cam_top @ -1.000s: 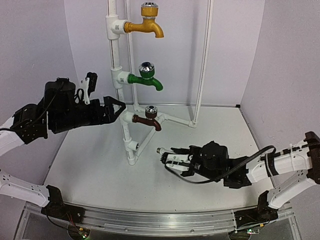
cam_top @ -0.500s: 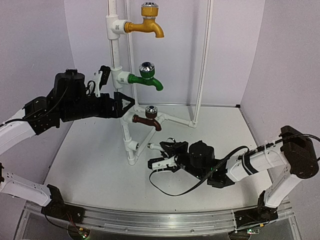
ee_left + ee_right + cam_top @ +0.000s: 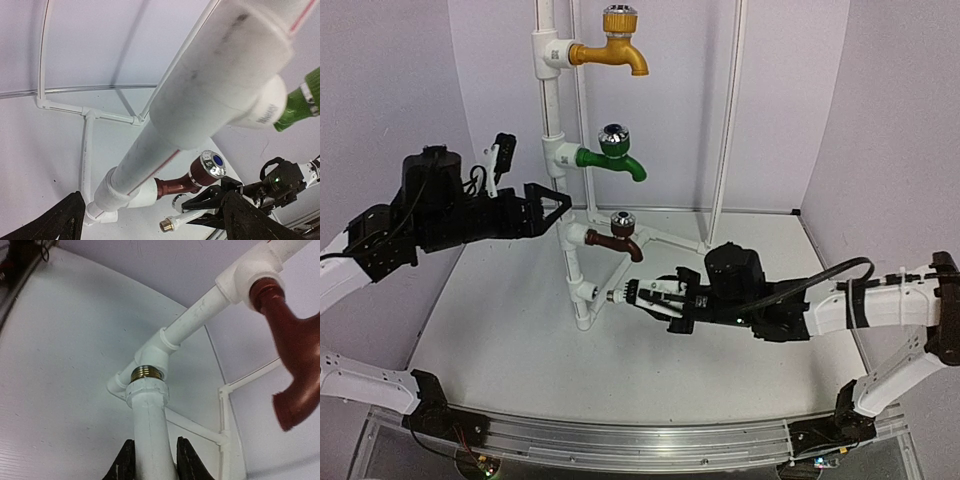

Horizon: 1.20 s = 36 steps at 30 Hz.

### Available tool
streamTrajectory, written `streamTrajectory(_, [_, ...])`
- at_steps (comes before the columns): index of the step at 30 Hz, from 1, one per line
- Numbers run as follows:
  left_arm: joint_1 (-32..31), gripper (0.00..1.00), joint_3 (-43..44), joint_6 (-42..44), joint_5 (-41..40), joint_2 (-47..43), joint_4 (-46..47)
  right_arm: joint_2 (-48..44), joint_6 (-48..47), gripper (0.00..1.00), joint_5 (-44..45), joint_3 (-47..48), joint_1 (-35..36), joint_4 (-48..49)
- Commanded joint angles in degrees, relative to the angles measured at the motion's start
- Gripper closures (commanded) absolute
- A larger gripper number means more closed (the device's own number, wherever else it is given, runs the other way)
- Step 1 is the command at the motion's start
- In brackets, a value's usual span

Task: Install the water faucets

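Lilac walls, white worktop (image 3: 500,340), and a white pipe stand (image 3: 552,110) that already carries the yellow tap (image 3: 610,50), green tap (image 3: 612,160) and brown tap (image 3: 618,240). The white tap (image 3: 632,292) is the one left. It's clamped in the right claw (image 3: 665,297), lying level, with its brass thread (image 3: 146,373) pointing at the bottom fitting (image 3: 582,292), still short of its mouth, with a gap between. The left claw (image 3: 560,208) is spread apart up by the pipe, between the green and brown ones, gripping nothing. My take: get the thread dead square to the opening before twisting, push in gently while turning, and maybe close the left claw on the pipe so the stand can't swing.
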Motion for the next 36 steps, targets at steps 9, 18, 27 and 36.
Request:
streamTrajectory(9, [-4.26, 0.01, -6.01, -11.1, 35.78, 1.8, 5.78, -10.3, 38.6, 1.0, -20.45, 6.05, 0.11, -2.92])
streamTrajectory(18, [-6.89, 0.12, -5.75, -13.77, 37.56, 9.41, 9.96, -11.06, 38.59, 1.0, -24.1, 7.56, 0.09, -2.14])
streamTrajectory(27, [-6.9, 0.56, -7.14, -17.03, 40.18, 9.57, 18.41, -11.39, 36.62, 1.0, -24.96, 7.42, 0.11, -2.08])
streamTrajectory(36, [-6.9, 1.0, -9.4, -19.02, 41.81, 8.55, 24.64, -11.24, 45.31, 0.61, -25.05, 6.48, -0.21, 3.56])
